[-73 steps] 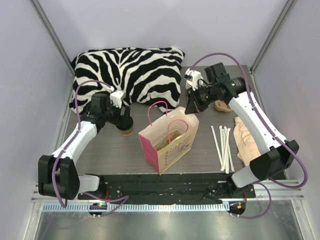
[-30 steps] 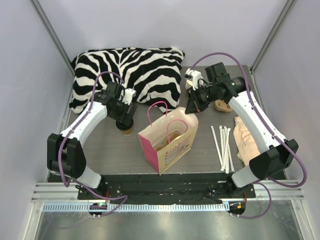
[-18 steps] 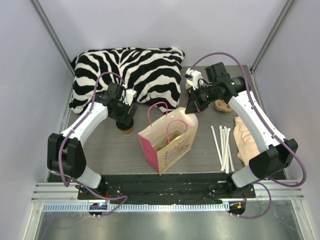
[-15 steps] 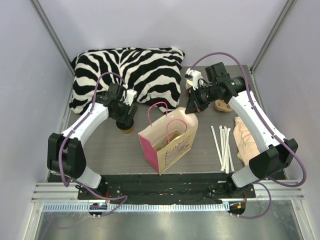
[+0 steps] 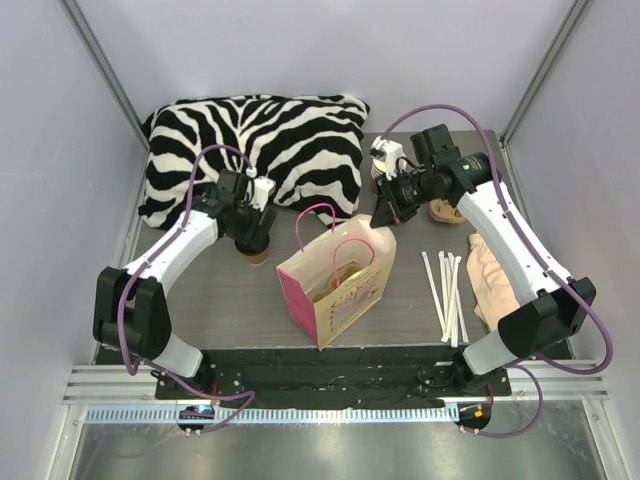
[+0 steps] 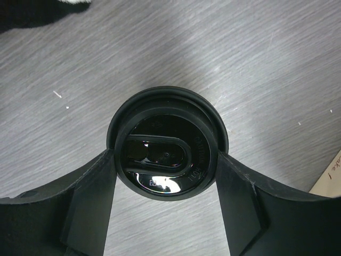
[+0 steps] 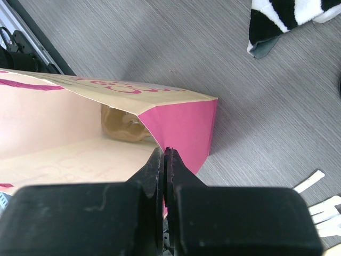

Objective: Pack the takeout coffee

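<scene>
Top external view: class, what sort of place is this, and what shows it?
Probably a robot test cell, not a café: two arms bolted at the edge of the table, plain enclosing walls, and staged props: zebra pillow, paper bag, straws.

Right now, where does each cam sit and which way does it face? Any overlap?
Top external: above, behind the bases, looking down at the table; left arm and right arm show.
Left wrist: straight down on the lidded coffee; left claw open either side.
Right wrist: down into the bag; right claw shut on its rim.
Shared: top and left wrist see the coffee; top and right wrist, the bag.
</scene>
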`<state>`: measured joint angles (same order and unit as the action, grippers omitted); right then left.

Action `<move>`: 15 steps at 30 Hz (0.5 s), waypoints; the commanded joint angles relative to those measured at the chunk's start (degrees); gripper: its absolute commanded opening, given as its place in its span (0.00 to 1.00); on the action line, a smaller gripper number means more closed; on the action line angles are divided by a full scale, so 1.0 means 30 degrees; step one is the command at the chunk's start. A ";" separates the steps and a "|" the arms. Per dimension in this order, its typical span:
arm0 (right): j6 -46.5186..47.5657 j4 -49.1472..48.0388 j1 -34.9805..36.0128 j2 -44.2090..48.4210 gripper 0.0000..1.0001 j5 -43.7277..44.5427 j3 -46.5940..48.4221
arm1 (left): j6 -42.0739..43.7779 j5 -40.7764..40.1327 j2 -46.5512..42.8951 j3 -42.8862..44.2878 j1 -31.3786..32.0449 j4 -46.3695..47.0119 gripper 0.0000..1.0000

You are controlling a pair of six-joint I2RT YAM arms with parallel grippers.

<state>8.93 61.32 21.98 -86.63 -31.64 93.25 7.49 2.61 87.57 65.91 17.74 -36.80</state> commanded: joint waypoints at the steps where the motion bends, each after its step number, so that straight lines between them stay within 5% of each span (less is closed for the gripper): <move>1: 0.0188 0.0009 -0.0089 0.0136 0.01 -0.0206 0.0087 | 0.0229 -0.0695 0.1454 -0.1754 0.0065 -0.0801 0.66; 9: 0.0217 -0.0020 -0.0119 0.0136 0.01 -0.0177 0.0117 | 0.0435 -0.0695 0.0636 -0.0148 0.0035 -0.2175 0.40; 15: 0.0188 -0.0108 -0.0119 0.0341 0.01 -0.0177 0.0029 | 0.0055 0.0446 -0.0478 0.4415 0.0035 -0.4431 0.26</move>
<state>8.93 61.30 21.89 -86.63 -31.64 93.25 7.90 2.59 87.88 69.93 17.78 -43.27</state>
